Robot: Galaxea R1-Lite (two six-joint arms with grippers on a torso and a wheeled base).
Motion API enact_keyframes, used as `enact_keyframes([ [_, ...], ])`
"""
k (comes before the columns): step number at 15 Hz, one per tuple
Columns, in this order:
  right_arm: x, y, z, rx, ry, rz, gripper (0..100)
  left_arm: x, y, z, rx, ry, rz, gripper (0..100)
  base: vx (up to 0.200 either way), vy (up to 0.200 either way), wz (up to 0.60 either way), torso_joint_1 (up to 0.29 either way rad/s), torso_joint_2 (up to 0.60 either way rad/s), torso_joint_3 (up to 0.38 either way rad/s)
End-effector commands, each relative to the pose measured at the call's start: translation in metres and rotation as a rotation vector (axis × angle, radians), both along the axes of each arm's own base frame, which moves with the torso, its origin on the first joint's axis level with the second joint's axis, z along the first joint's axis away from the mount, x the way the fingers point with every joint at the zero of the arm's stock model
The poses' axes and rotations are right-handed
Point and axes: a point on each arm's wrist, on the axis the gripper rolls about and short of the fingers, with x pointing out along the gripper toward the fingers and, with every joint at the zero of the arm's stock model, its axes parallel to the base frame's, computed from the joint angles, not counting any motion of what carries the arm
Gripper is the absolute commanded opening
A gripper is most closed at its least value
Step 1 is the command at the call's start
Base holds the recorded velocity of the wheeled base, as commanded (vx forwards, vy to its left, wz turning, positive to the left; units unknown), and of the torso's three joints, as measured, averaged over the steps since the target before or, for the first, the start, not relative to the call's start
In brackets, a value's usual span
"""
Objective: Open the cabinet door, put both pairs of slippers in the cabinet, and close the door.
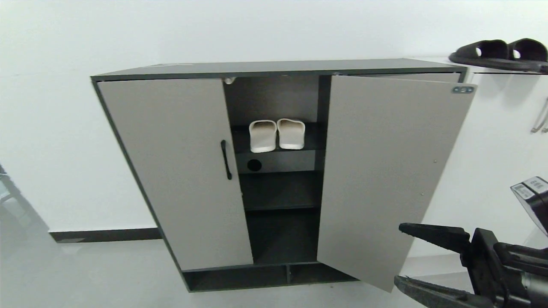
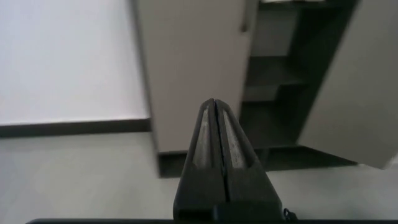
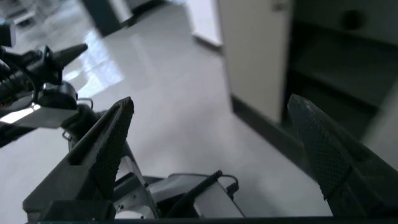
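— Cabinet (image 1: pixel 278 68) first: where does it stand, and how are its doors?
— Middle of the head view, dark-framed, against the white wall (image 1: pixel 257 30). Its left door (image 1: pixel 171 171), at 9 o'clock of the opening, is shut, with a black handle (image 1: pixel 226 159) on its inner edge. Its right door (image 1: pixel 385 171), at 3 o'clock, is swung wide out.
— And the slippers?
— The white slippers (image 1: pixel 277 134) sit side by side on the top shelf (image 1: pixel 316 137) inside, just toward 12 o'clock from the middle of the view. The black slippers (image 1: pixel 501 53) lie at 2 o'clock, on top of a white unit (image 1: pixel 492 128) just beside the cabinet, outside it.
— Grippers?
— The right gripper (image 1: pixel 398 253) hangs low at 4 o'clock, near the open door's lower corner. Its fingers are spread wide with nothing between them. The right wrist view shows that same gap over the pale floor (image 3: pixel 180 124).
— The other one?
— In the left wrist view, the left gripper (image 2: pixel 214 106) points toward the cabinet's base below the shut door. Its fingers are pressed flat together, holding nothing.
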Motion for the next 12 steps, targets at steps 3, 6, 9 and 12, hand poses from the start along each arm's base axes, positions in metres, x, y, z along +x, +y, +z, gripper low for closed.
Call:
enact_keyframes([
  [3, 0.0004, 0.0006, -0.0013, -0.004, 0.005, 0.003, 100, 0.0001, 0.0, 0.0001, -0.001, 0.001, 0.001, 0, 0.0, -0.2, 0.0, -0.002, 0.0, 0.002],
  [6, 0.001, 0.0011, -0.0022, -0.012, 0.002, 0.0, 100, 0.0001, 0.0, 0.0002, -0.001, 0.0, 0.001, 0, 0.0, -0.2, 0.2, 0.006, 0.01, 0.005],
  [9, 0.0004, 0.0006, -0.0032, -0.015, 0.003, 0.002, 100, 0.0001, 0.0, 0.0001, -0.001, 0.001, 0.001, 0, 0.0, -0.2, 0.4, 0.004, 0.0, 0.006],
  [12, 0.0003, 0.0005, -0.0036, -0.016, 0.004, 0.003, 100, 0.0001, 0.0, 0.0001, -0.002, 0.001, 0.001, 0, 0.0, -0.2, 0.0, 0.002, 0.0, -0.001],
])
